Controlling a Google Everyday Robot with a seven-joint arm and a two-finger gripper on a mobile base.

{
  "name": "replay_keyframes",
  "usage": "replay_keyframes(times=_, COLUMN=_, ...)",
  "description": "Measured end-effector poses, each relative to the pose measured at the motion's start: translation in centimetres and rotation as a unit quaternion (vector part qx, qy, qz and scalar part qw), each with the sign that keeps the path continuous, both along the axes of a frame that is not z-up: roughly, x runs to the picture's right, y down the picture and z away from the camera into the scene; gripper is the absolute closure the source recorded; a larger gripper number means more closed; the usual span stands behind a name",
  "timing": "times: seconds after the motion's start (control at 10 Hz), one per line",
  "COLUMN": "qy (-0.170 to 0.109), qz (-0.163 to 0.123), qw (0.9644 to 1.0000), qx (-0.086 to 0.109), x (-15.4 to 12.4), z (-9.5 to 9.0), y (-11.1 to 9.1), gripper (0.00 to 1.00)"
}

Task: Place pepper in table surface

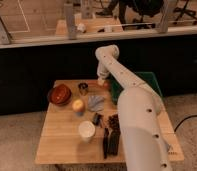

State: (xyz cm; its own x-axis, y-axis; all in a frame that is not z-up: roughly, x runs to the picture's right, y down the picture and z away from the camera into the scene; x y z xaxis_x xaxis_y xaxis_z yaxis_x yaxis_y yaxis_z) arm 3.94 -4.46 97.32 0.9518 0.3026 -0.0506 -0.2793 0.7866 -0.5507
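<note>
My gripper (101, 80) hangs at the back of the table surface (62, 142), just left of the green bin (153, 81). A small orange-red pepper (106, 85) shows right at the gripper's tip, low over the wood between the bin and a metal cup (83, 88). I cannot make out whether the pepper rests on the wood or hangs in the gripper. My white arm runs from the lower right up across the table and hides much of the bin and the right half of the tabletop.
A reddish-brown bowl (59, 94) stands at the back left, with a yellow-red apple (78, 105) in front of it. A grey cloth (96, 103), a white cup (86, 130), a dark snack pile (112, 122) and black items (108, 143) lie mid-table.
</note>
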Motion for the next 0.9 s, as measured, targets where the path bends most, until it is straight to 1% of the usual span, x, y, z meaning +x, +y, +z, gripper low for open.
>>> replay_keyframes(times=0.2, qy=0.012, qz=0.011, qw=0.9998, qx=-0.014, x=0.7, z=1.1, y=1.0, gripper=0.9)
replay_keyframes(times=0.4, qy=0.014, qz=0.022, qw=0.9994, qx=-0.023, x=1.3, z=2.1, y=2.0, gripper=0.9)
replay_keyframes(times=0.5, qy=0.014, qz=0.025, qw=0.9993, qx=-0.025, x=1.3, z=2.3, y=2.2, gripper=0.89)
replay_keyframes(times=0.6, qy=0.01, qz=0.026, qw=0.9993, qx=-0.025, x=1.3, z=2.4, y=2.3, gripper=0.82)
replay_keyframes(times=0.8, qy=0.004, qz=0.03, qw=0.9993, qx=-0.023, x=1.4, z=2.5, y=2.3, gripper=0.61)
replay_keyframes(times=0.9, qy=-0.006, qz=0.028, qw=0.9994, qx=-0.021, x=1.3, z=2.5, y=2.3, gripper=0.51)
